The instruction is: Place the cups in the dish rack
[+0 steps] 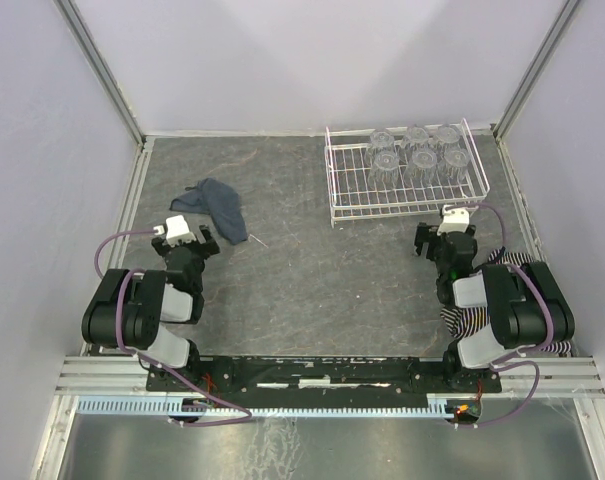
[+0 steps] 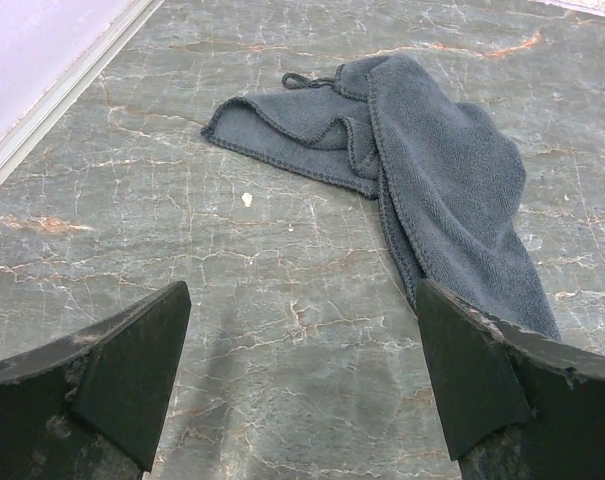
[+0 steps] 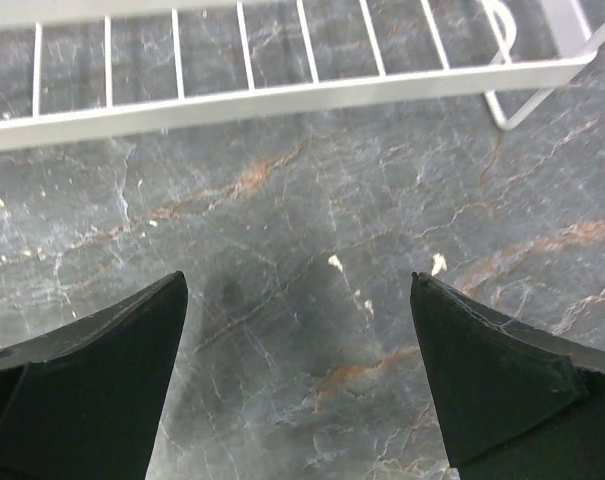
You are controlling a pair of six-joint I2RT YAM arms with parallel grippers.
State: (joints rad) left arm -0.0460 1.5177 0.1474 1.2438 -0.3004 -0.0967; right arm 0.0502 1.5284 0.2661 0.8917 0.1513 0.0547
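Observation:
Several clear cups stand in two rows at the back of the white wire dish rack, at the far right of the table. My right gripper is open and empty, just in front of the rack's near right corner; the rack's front rail shows in the right wrist view above the gripper. My left gripper is open and empty at the left, over bare table. No cup shows in either wrist view.
A crumpled dark grey cloth lies just beyond the left gripper, also in the left wrist view. A striped cloth lies under the right arm. White walls enclose the marbled grey table.

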